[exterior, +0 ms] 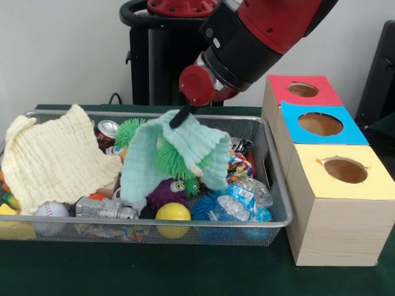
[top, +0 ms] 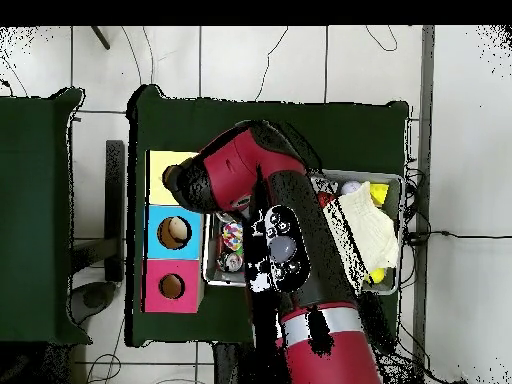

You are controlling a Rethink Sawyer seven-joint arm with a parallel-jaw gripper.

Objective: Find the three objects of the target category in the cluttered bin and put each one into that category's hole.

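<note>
Jaws (exterior: pixel 179 117) pinch mint cloth (exterior: pixel 176 154), lifted over bin (exterior: pixel 278 185)

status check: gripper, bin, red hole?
Gripper shut on mint cloth, lifting it over the bin. Green spiky ball exposed beneath. Red hole empty, unobstructed.

Silver wire bin (exterior: pixel 279 185); pale yellow cloth (exterior: pixel 52 161); mint green cloth (exterior: pixel 185 148); yellow ball (exterior: pixel 173 213); white baseball (exterior: pixel 50 209); holes topped red (exterior: pixel 302 90), blue (exterior: pixel 320 124), yellow (exterior: pixel 345 170); dark green bench (exterior: pixel 185 271).
</note>
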